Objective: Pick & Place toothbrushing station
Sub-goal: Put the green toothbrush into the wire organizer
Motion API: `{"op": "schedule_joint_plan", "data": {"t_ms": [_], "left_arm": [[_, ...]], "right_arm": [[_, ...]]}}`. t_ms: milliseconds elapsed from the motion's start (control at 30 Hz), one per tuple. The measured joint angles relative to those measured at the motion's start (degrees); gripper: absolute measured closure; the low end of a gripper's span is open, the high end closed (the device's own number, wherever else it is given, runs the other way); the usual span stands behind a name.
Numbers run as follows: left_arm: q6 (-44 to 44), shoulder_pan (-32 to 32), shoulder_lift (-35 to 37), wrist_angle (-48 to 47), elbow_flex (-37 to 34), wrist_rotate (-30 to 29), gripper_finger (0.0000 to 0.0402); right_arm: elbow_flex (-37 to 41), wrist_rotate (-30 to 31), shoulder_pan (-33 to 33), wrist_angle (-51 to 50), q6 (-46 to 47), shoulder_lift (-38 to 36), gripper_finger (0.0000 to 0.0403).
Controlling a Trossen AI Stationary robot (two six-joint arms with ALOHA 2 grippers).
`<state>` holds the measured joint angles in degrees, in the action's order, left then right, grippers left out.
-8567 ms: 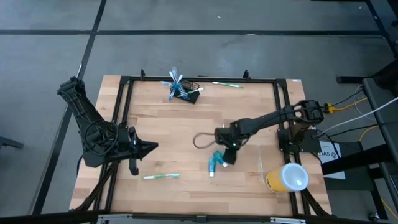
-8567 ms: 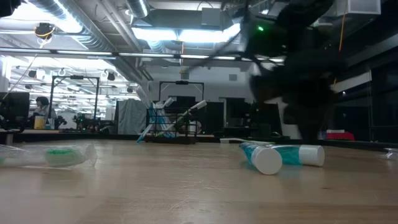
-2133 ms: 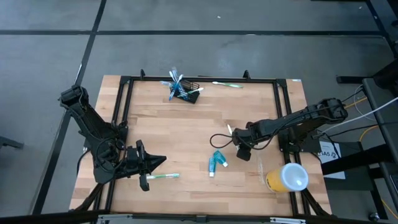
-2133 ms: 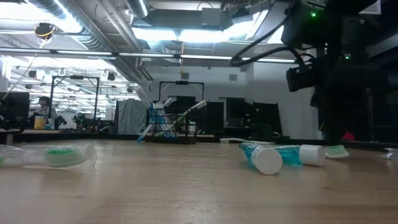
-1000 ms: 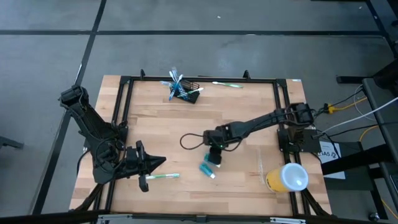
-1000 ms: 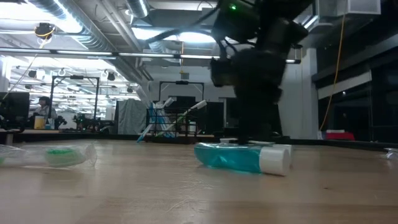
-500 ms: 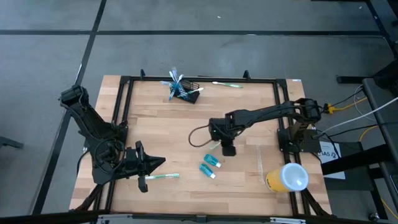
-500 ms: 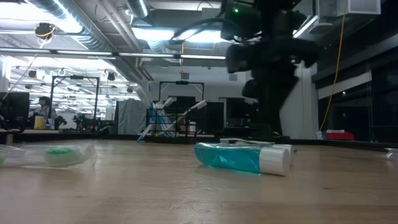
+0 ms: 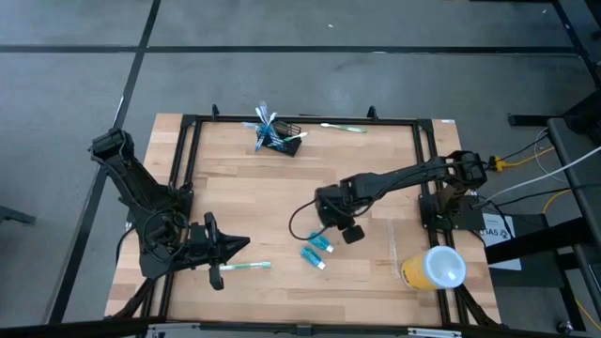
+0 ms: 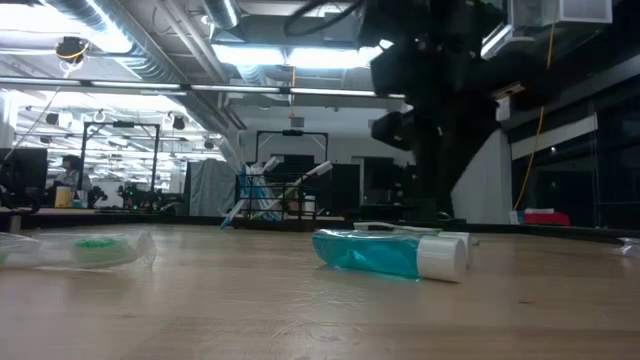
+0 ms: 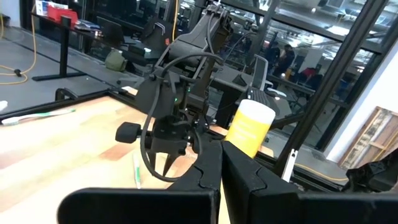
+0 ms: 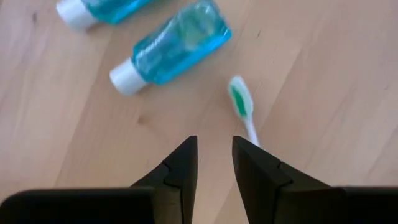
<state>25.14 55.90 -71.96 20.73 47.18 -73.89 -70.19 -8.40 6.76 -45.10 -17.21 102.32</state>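
The toothbrushing station [image 9: 282, 139], a low black wire-mesh holder with several brushes standing in it, sits at the table's far edge; it also shows in the low view [image 10: 275, 205]. My right gripper [image 12: 214, 152] is open and empty above mid-table [image 9: 327, 227]. Just ahead of its fingers lie a green-headed toothbrush [image 12: 241, 106] and two blue white-capped bottles [image 12: 171, 50] [image 9: 319, 243] flat on the wood. My left gripper [image 9: 244, 243] is shut at the near left, beside a green-and-white toothbrush [image 9: 242, 268] that lies flat.
A yellow cup with a white round lid [image 9: 432, 268] stands at the near right. Another toothbrush [image 9: 340, 126] lies by the far edge. A black frame rail [image 9: 300, 119] runs around the table. A clear wrapper with a green brush [image 10: 95, 250] lies at the near left.
My right gripper has gone from over the blue bottles a little toward the table's left edge and has risen. The bottles have shifted and turned. My left arm has moved a little.
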Motion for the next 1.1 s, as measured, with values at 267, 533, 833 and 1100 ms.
{"op": "schedule_joint_plan", "data": {"t_ms": [267,533,833,1100], "left_arm": [[-0.4,-0.1,0.0,-0.1,0.0,-0.2,0.0399],[-0.4,-0.1,0.0,0.0,0.0,-0.2,0.0397],[0.2,-0.1,0.0,0.3,0.0,-0.2,0.0397],[1.1,-0.1,0.0,1.4,0.0,-0.2,0.0399]], "right_arm": [[0.0,-0.7,0.0,2.8,-1.3,0.4,0.0298],[0.0,-2.1,0.1,4.0,-1.5,3.6,0.0298],[0.0,-1.1,-0.2,8.2,-2.4,4.5,0.0298],[0.0,-1.0,-0.2,10.0,-2.7,8.4,0.0298]]}}
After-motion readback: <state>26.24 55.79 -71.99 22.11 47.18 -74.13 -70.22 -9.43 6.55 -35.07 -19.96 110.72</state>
